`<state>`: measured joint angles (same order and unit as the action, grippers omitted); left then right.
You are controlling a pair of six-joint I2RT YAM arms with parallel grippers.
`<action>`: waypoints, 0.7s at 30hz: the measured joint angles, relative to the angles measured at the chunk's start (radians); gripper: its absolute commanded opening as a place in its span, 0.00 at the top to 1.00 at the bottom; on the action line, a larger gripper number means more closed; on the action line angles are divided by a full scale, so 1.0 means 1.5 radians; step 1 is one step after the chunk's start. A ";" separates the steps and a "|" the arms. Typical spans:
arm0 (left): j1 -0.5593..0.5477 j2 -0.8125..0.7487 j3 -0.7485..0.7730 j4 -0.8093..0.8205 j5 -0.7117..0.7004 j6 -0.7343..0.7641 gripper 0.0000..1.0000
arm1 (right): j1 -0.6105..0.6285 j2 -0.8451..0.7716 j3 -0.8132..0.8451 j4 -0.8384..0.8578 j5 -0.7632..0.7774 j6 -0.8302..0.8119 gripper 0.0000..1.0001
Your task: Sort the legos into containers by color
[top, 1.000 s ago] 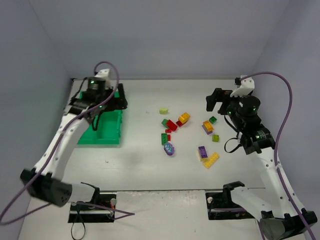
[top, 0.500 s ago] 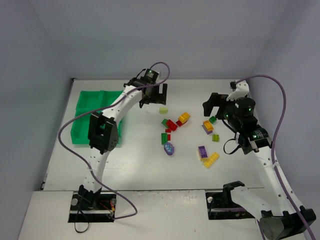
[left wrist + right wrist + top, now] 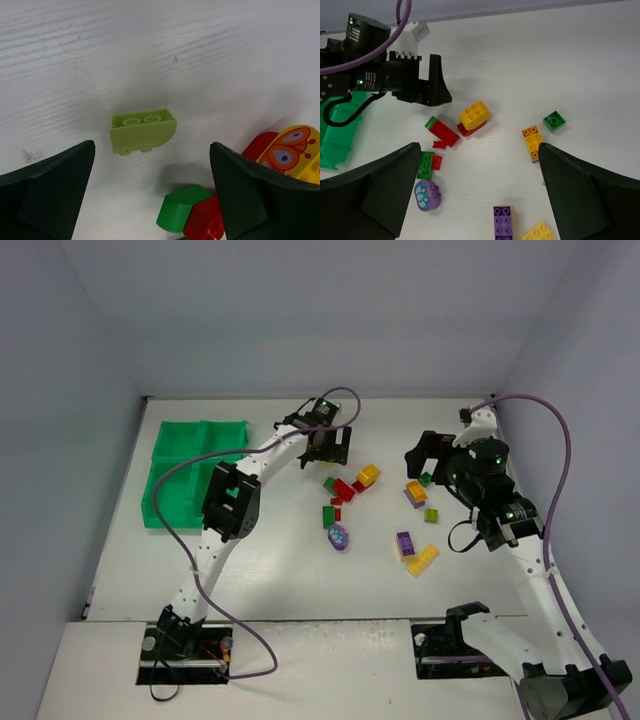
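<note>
The legos lie scattered mid-table: a red brick, a yellow one, a green one, an oval purple piece, an orange brick and a purple brick. My left gripper hovers open over a lime brick, which sits between its fingers without touching them. A green brick and a red one lie just below. My right gripper hangs open above the right-hand group, holding nothing. The containers, a green tray, stand far left.
In the right wrist view a small green square brick, the orange brick and a yellow brick lie near the right finger. The left arm stretches from the tray side across to the bricks. Grey walls enclose the table.
My left arm swung right from above the tray to the lime brick at the pile's far edge. The right gripper shifted slightly left. Both stayed open.
</note>
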<state>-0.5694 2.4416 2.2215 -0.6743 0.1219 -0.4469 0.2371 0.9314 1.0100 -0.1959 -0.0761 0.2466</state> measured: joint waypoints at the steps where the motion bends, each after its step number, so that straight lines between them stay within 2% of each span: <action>1: -0.004 0.002 0.000 0.010 -0.004 0.002 0.09 | 0.000 -0.003 -0.002 -0.004 0.000 0.000 0.00; 9: -0.027 0.045 0.020 0.066 -0.077 0.017 0.10 | 0.000 -0.034 -0.003 -0.032 -0.002 0.009 0.00; 13: -0.028 0.053 0.026 0.075 -0.100 0.017 0.19 | 0.000 -0.048 -0.003 -0.042 -0.002 0.011 0.00; 15: -0.028 0.053 0.025 0.078 -0.109 0.015 0.34 | 0.000 -0.053 -0.003 -0.045 -0.002 0.012 0.00; 16: -0.028 0.053 0.024 0.080 -0.113 0.014 0.51 | 0.000 -0.056 -0.003 -0.047 -0.002 0.012 0.00; 21: -0.027 0.053 0.019 0.090 -0.120 0.015 0.74 | 0.000 -0.066 -0.004 -0.052 -0.002 0.015 0.00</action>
<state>-0.6094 2.5214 2.2505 -0.5396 -0.0574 -0.4240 0.2371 0.8326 1.0035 -0.2741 -0.0784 0.2687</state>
